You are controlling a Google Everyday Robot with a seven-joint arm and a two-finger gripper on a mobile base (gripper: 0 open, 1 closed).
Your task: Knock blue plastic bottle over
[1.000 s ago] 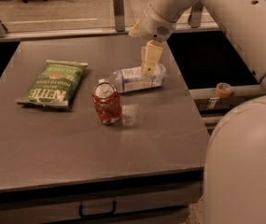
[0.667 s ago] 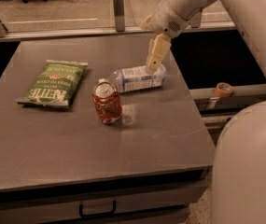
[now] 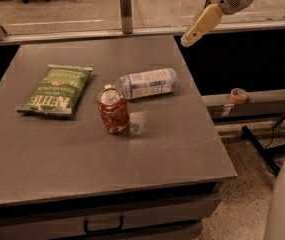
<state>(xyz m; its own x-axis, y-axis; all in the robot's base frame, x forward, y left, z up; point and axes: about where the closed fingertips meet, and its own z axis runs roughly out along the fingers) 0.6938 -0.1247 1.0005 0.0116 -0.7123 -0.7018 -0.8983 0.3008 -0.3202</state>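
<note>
— Gripper [image 3: 192,36] first: mine hangs in the upper right of the frame, in the air beyond the far right corner of the table [image 3: 132,169]. It slants down and to the left, and it is not in contact with any object.

— Open or closed?

— I cannot tell from this view.

— Where is the bottle?

— The bottle [image 3: 149,83] lies on its side on the table, in the upper middle of the frame, well below and to the left of my gripper. Its base points right, and its cap end points left and slightly down, toward the can [image 3: 113,111].

— Do those two touch?

— The cap end sits right at the can's silver top, partly behind it. They look as if they touch, but I cannot be sure. The can stands upright just in front of the bottle's neck, close to the middle of the frame.

— What else is on the table?

— A green chip bag [image 3: 56,90] lies flat at the left, apart from the can and the bottle.

— And off the table?

— A tape roll [image 3: 239,95] rests on a ledge at the right middle, beside the table's edge. A drawer handle [image 3: 103,228] shows at the bottom, under the tabletop. Part of my white body [image 3: 284,204] fills the lower right corner.
</note>
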